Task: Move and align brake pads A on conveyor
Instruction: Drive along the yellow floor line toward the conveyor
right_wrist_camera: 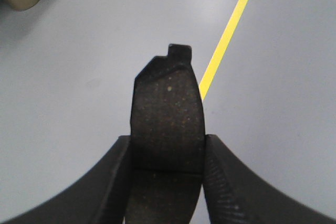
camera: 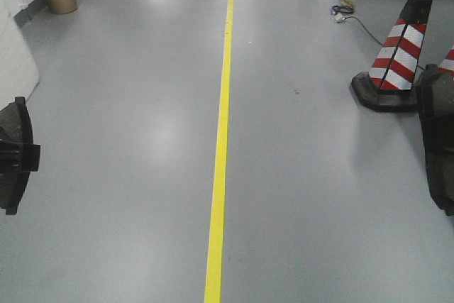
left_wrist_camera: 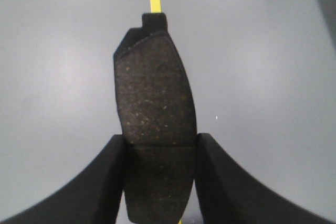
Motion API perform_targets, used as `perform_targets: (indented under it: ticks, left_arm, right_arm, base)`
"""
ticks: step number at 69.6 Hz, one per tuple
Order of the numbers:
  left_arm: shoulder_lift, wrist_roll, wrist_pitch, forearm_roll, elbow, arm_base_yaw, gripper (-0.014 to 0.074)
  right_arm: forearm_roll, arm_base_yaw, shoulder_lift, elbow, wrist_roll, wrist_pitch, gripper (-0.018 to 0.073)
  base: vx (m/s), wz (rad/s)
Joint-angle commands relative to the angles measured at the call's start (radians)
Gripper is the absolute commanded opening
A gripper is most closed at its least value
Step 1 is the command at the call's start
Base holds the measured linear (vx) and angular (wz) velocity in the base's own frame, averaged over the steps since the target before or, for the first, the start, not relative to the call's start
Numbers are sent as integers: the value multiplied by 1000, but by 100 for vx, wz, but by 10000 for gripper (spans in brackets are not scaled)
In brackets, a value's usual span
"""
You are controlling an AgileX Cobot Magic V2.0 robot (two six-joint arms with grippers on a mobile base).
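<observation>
Each claw is clamped on a pad, the left gripper (left_wrist_camera: 160, 153) holding one brake pad (left_wrist_camera: 154, 114) and the right gripper (right_wrist_camera: 167, 153) another (right_wrist_camera: 167, 114), above grey floor (no conveyor in view), so placing and aligning probably remain.

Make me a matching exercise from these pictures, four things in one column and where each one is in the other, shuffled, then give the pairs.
Things:
1. yellow line
2. striped cone
3. brake pad
4. cable

Places:
A. clamped in the left hand
B. coiled on the floor behind the cone
C. running down the middle of the floor
D. standing at the right

Pairs: 1-C, 2-D, 3-A, 4-B
</observation>
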Motion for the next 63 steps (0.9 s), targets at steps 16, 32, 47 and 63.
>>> perform_targets:
  ticks: [16,32,47,63]
  left_arm:
    - [-15,-9,-72,17,-24,-4,-6]
    - [-15,-9,-71,16,-24,-4,-6]
    - [-15,-9,-71,16,-24,-4,-6]
    - [-15,-9,-71,15,-24,-4,-6]
  right_arm:
    - [-9,0,-8,-29,-9,-79,-3]
    - [-9,0,-8,-29,-9,-79,-3]
    - [-9,0,-8,-29,-9,-79,-3]
    - [-9,0,-11,-29,-9,-80,-3]
  base:
    - [62,-19]
    - [59,-17]
    - [58,-12]
    - [59,-5]
